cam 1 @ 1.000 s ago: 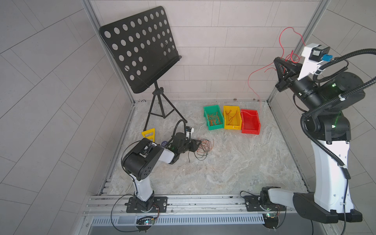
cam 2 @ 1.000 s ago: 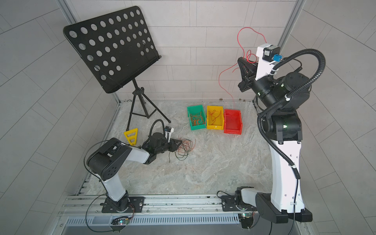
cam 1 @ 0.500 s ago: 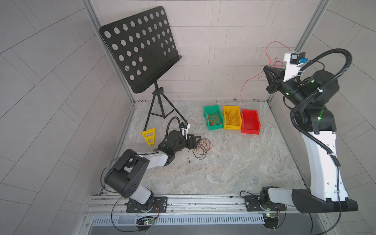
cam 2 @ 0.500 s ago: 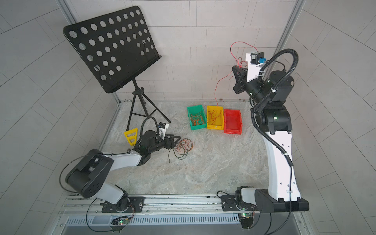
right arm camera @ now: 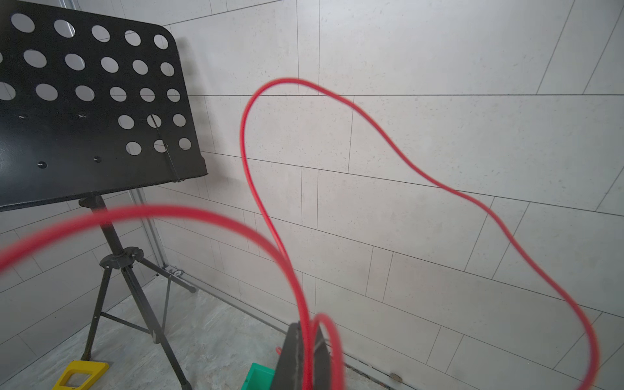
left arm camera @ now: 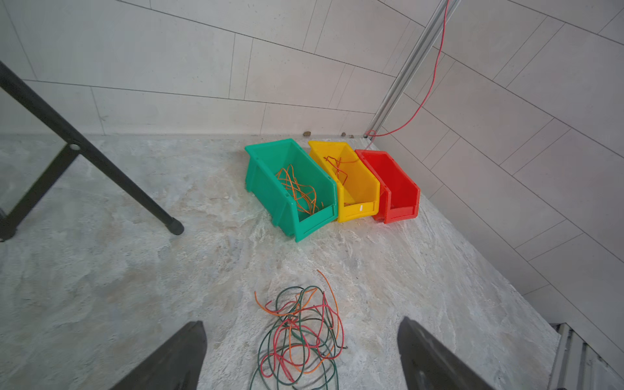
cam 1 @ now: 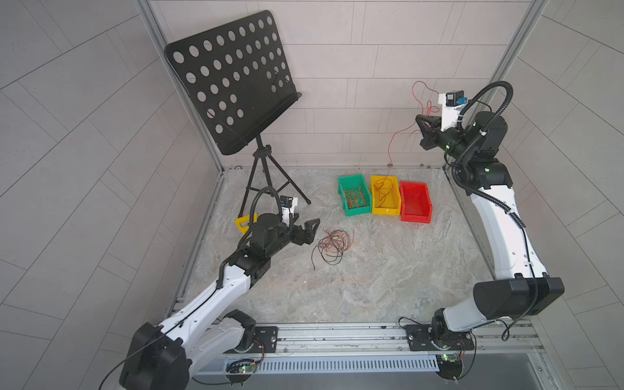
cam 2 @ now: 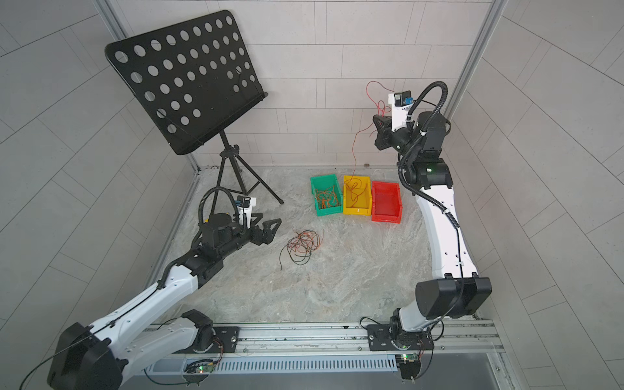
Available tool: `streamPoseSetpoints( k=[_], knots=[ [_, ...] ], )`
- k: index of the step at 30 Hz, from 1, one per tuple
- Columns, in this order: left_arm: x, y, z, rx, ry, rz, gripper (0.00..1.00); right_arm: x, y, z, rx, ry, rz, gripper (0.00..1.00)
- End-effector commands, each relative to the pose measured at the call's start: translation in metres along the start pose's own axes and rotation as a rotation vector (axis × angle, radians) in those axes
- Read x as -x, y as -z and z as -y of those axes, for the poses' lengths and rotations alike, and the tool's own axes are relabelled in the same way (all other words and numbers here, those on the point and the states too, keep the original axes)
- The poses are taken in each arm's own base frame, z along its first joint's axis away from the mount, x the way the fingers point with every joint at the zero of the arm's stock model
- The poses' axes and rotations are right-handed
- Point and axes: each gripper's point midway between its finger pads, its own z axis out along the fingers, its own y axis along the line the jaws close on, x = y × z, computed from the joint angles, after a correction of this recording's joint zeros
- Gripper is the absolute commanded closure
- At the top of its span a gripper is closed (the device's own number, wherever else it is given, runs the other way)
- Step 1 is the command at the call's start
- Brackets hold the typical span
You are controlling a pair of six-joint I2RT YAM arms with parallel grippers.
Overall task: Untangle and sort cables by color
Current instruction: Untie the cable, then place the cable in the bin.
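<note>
- Hanging from the clenched jaws of the right gripper [cam 1: 420, 121], one red cable [cam 1: 391, 148] is pinched between the two pads; the right wrist view shows it squeezed at the fingertips [right arm camera: 297, 341], with loops springing up and out beyond them
- Below those jaws the same red cable drops down, and its lower end curls in the air above the yellow bin [cam 1: 385, 212]
- A loose tangle of cables [cam 1: 332, 243], red, orange and dark, lies on the table [cam 1: 371, 270] just ahead of the left gripper [cam 1: 312, 231]
- The left jaws are spread wide and hold nothing; in the left wrist view the tangle [left arm camera: 300, 331] sits in front of and between the two fingers [left arm camera: 182, 354], and in both top views it lies apart from the tips
- More orange cables [cam 1: 354, 199] rest in the green bin [cam 1: 341, 194], far ahead of the left jaws; the red bin [cam 1: 415, 202] stands on the other side of the yellow one
- The right arm is raised high with its wrist level, jaws aimed at the back wall, above and behind the bins
- The left arm is stretched low over the table, its gripper near the surface and level, pointing at the tangle
- A black music stand [cam 1: 233, 84] rises behind the left gripper
</note>
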Motion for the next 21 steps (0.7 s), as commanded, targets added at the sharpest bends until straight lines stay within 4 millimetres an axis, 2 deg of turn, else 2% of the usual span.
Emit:
streamPoseSetpoints(
  k=[1, 8, 16, 21],
  knots=[
    [0.010, 0.016, -0.007, 0.068, -0.041, 0.006, 0.02, 0.028, 0.003, 0.001, 0.011, 0.057, 0.071, 1.00],
    [0.017, 0.029, -0.008, 0.090, -0.056, 0.027, 0.02, 0.016, -0.002, 0.014, -0.018, 0.067, 0.026, 1.00],
    [0.014, 0.029, -0.012, 0.113, -0.069, 0.015, 0.02, 0.000, -0.011, 0.020, -0.024, 0.071, -0.015, 1.00],
    [0.014, 0.029, -0.012, 0.115, -0.070, 0.013, 0.02, 0.000, -0.015, 0.024, -0.031, 0.076, -0.019, 1.00]
  ],
)
